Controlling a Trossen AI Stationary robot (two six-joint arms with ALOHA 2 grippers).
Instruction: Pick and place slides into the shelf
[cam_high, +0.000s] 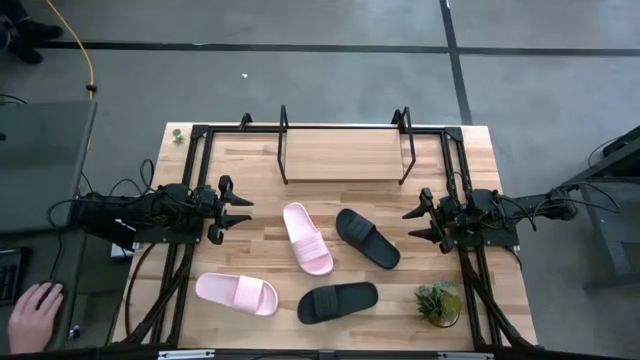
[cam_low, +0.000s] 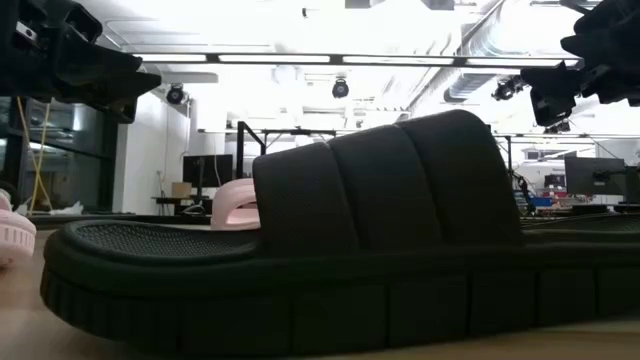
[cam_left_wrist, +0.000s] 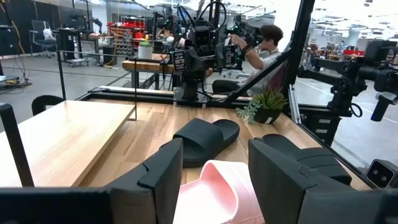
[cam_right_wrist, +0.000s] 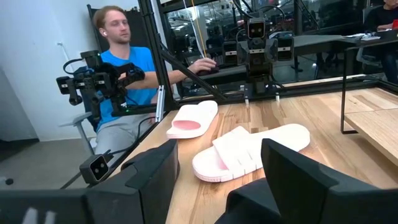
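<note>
Left gripper (cam_high: 240, 211) hovers at the table's left edge, fingers partly open, holding nothing; four slides (cam_high: 307, 236) lie loose mid-table before the bare shelf (cam_high: 345, 155); right gripper (cam_high: 417, 222) mirrors it, apparently partly open; no readable writing.

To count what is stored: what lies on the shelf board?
Nothing lies on the shelf; its bare wooden board shows fully from above. All four slides are on the table.

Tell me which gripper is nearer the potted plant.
Right. The right gripper sits at the table's right edge, just above the potted plant in the high view; the left gripper is across the table, beyond the slides.
</note>
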